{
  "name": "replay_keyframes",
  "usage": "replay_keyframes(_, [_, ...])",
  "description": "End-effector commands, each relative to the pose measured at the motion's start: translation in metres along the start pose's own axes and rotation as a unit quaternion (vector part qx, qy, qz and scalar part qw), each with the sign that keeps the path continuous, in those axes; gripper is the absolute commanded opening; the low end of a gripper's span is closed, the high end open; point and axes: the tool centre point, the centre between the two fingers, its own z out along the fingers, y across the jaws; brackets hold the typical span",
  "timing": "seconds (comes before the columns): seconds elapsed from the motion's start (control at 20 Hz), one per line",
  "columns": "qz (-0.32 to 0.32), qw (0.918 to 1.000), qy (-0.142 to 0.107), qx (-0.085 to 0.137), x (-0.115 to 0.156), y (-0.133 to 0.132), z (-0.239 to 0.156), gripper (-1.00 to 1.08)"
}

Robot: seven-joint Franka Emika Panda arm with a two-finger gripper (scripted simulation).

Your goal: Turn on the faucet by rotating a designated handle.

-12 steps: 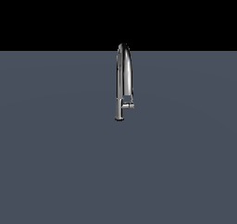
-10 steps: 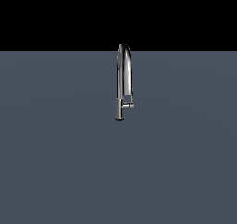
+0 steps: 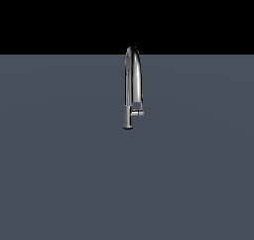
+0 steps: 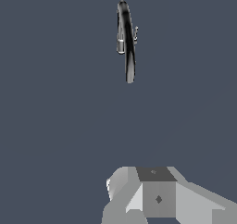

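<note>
The chrome faucet [image 3: 132,85] stands upright on the grey surface [image 3: 59,174] in the middle of the exterior view, with a tall narrow arched spout. Its handle [image 3: 138,113] is a short stub that sticks out from the lower stem toward the exterior view's right. In the wrist view the faucet [image 4: 126,42] shows from above and far off, with the handle [image 4: 135,33] as a small nub on its side. My gripper [image 4: 155,190] shows only partly as grey blocks at the wrist picture's edge, well apart from the faucet. It holds nothing that I can see. The arm does not show in the exterior view.
A flat grey surface spreads around the faucet on all sides. Behind it the background is plain black.
</note>
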Motion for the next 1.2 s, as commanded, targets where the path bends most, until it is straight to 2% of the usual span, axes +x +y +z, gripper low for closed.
replay_keyframes(0.0, [0.007,0.9999,-0.008,0.007,0.007,-0.001,0.001,-1.0])
replay_keyframes(0.3, [0.034,0.9982,-0.038,0.032,0.032,-0.002,0.006,-1.0])
replay_keyframes(0.6, [0.069,0.9925,-0.077,0.066,0.066,-0.003,0.014,-1.0])
replay_keyframes(0.9, [0.105,0.9822,-0.118,0.101,0.1,-0.002,0.025,-1.0])
replay_keyframes(1.15, [0.136,0.9701,-0.152,0.131,0.128,0.0,0.037,-1.0])
